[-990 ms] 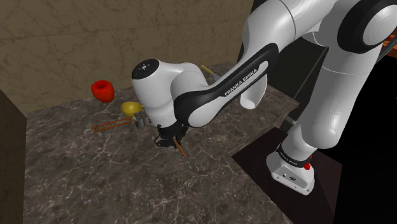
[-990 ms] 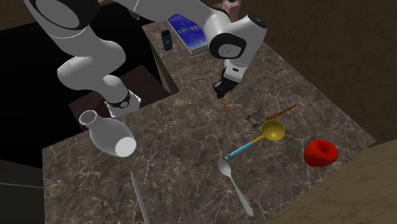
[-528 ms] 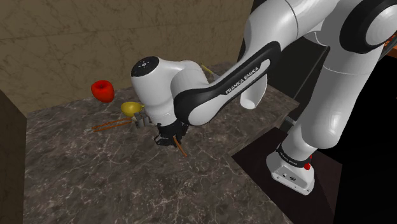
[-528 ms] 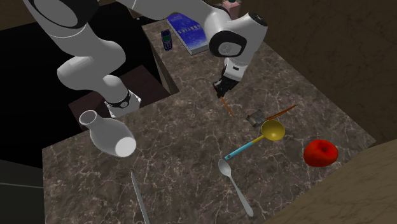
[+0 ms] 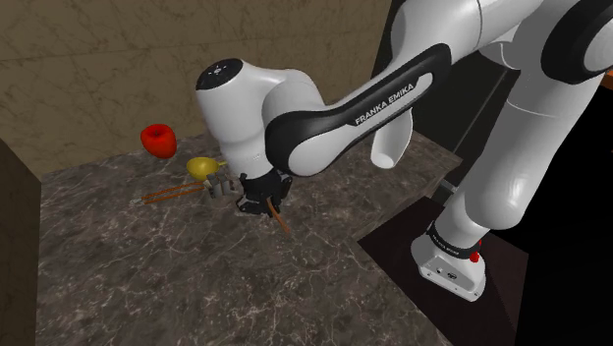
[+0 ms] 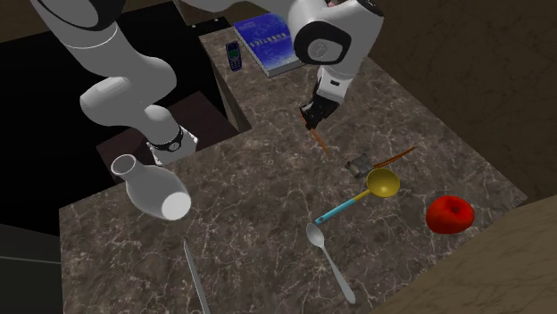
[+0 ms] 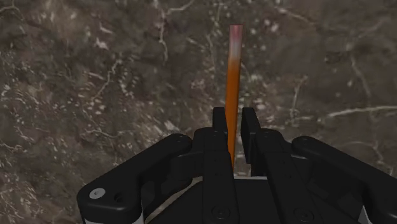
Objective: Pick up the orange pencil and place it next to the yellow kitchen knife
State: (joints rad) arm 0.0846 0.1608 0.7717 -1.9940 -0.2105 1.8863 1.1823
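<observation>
Orange pencil (image 7: 233, 83) is hanging pinched near one end between the fingers (image 7: 219, 124) of the black gripper (image 7: 234, 113), its long free part sticking out past the tips, apparently just clear of the dark marbled counter (image 6: 268, 205). It is looking light, stiff and slick, so a hold nearer its middle would be resisting swivel better. Farther off, a yellow ladle (image 6: 384, 184) and a red round thing (image 6: 449, 214) are lying well apart from it.

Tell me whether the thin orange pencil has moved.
Yes. The thin orange pencil, clasped in the black claw, rose, nearer the blue book in the second exterior view.
</observation>
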